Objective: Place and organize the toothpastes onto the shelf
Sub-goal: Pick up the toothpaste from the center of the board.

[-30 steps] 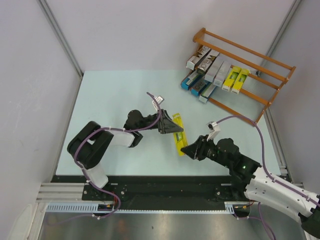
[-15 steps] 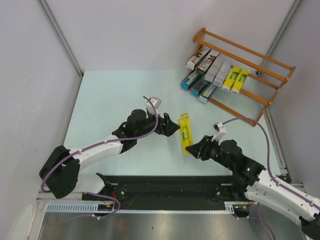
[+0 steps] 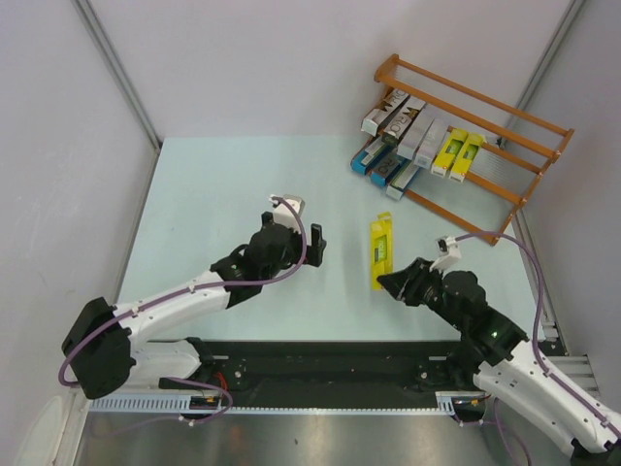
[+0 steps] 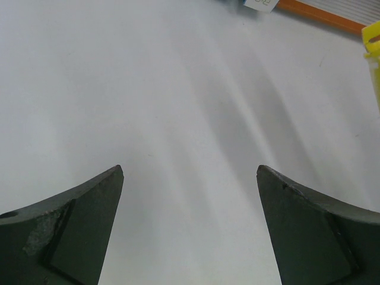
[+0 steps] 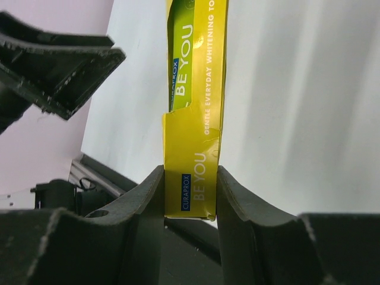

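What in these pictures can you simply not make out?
- Top view: lettering on the cartons on the shelf is too small to read.
- Top view: the right gripper covers the near end of the yellow carton.
- Right wrist view: that carton's far end runs off the top edge.
- Left wrist view: shelf and yellow carton are only slivers at the edges.

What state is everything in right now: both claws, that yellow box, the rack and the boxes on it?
shelf: partly filled, its right part bare.
shelved cartons: lying side by side across the rails.
left claw: open wide, holding nothing.
right claw: shut on the yellow carton, at its near end.
yellow carton: held, not yet on the shelf.
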`<action>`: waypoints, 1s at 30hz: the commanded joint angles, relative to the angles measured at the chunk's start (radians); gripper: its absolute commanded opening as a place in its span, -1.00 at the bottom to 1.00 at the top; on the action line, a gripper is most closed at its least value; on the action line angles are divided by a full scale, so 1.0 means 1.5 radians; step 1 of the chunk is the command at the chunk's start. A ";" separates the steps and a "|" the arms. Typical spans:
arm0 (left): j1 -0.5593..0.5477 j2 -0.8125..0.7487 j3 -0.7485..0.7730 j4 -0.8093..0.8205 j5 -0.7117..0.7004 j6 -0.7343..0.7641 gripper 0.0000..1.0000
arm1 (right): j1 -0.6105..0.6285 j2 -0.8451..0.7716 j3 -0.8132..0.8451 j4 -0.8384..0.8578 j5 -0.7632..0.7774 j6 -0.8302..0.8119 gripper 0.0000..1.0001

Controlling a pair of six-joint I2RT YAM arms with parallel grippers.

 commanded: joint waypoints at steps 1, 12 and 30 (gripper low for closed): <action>-0.006 -0.009 0.014 0.005 0.005 0.024 0.99 | -0.064 -0.009 0.026 0.015 -0.033 -0.012 -0.35; -0.007 0.050 0.040 0.004 0.052 0.006 0.99 | -0.521 0.079 0.083 0.091 -0.460 -0.036 -0.36; -0.008 0.162 0.113 -0.016 0.099 0.005 0.99 | -0.768 0.362 0.125 0.447 -0.641 0.092 -0.38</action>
